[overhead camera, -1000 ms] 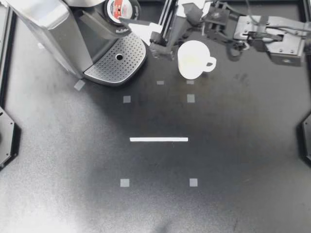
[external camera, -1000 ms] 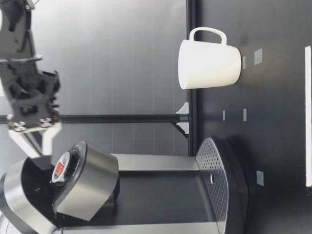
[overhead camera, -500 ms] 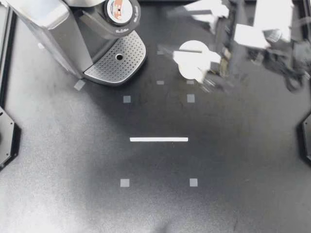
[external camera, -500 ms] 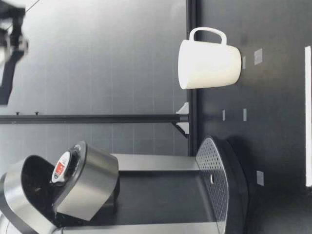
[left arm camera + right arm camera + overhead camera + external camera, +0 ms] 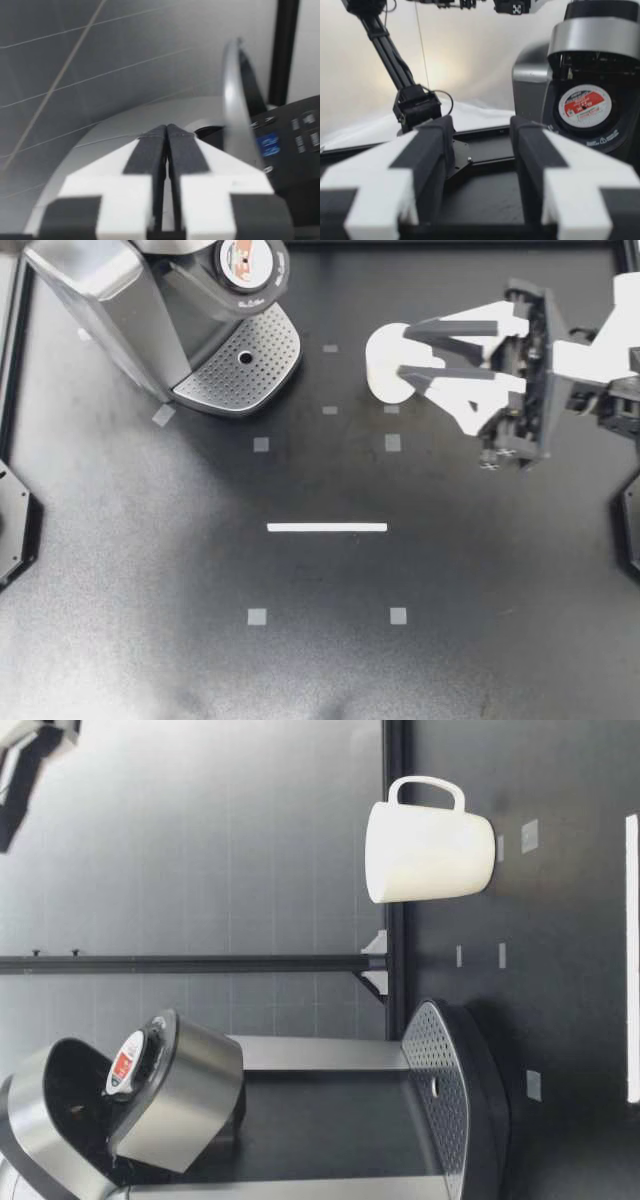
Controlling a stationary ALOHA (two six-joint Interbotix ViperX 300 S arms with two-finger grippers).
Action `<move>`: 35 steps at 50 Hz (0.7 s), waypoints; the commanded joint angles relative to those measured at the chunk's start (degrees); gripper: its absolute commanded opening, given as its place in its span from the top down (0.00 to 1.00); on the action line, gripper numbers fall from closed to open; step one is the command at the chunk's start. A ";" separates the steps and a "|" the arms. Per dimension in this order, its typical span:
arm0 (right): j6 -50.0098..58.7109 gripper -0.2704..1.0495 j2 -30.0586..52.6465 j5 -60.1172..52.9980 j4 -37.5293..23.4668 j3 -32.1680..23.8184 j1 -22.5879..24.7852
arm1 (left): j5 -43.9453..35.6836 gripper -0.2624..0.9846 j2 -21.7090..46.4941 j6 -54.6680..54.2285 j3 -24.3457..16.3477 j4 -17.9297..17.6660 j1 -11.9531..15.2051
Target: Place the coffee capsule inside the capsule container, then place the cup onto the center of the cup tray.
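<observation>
The red-and-white coffee capsule (image 5: 250, 260) sits in the open capsule container of the coffee machine (image 5: 120, 300); it also shows in the low view (image 5: 124, 1065) and in the right wrist view (image 5: 584, 107). The white cup (image 5: 385, 365) stands upright on the table (image 5: 430, 850), beside the machine's perforated cup tray (image 5: 240, 365). My right gripper (image 5: 403, 351) hovers high over the cup, open, with nothing between its fingers (image 5: 481, 131). My left gripper (image 5: 166, 135) is shut and empty, close to the machine's silver top. It does not show in the top view.
Small grey tape squares and a white tape line (image 5: 327, 527) mark the black table. The machine fills the back left corner. A bit of a gripper (image 5: 30, 755) shows high above the table. A black arm base (image 5: 417, 107) stands beyond the right gripper.
My right gripper has pulled away from the capsule container, swung right and risen, and now points over the cup. Its fingers have narrowed. Capsule and cup have not moved.
</observation>
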 commanded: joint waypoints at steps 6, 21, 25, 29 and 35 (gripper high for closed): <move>-0.26 0.43 -0.70 -0.97 -0.09 -0.79 0.18 | -2.81 0.74 2.55 -0.62 -2.55 0.26 0.26; -0.35 0.43 -0.97 -0.97 -0.18 -0.70 0.26 | -13.36 0.74 5.98 -2.90 -4.22 -0.26 0.18; -0.26 0.43 -0.88 -0.97 -0.18 -0.70 0.26 | -16.61 0.74 5.89 -4.83 -4.48 -0.44 0.18; -0.35 0.43 -0.88 -1.05 -0.18 -0.70 0.26 | -19.78 0.74 5.62 -7.29 -4.48 -0.44 0.18; -0.26 0.43 -0.70 -1.05 -0.09 -0.79 0.26 | -25.05 0.74 4.83 -11.16 -4.75 -0.44 0.00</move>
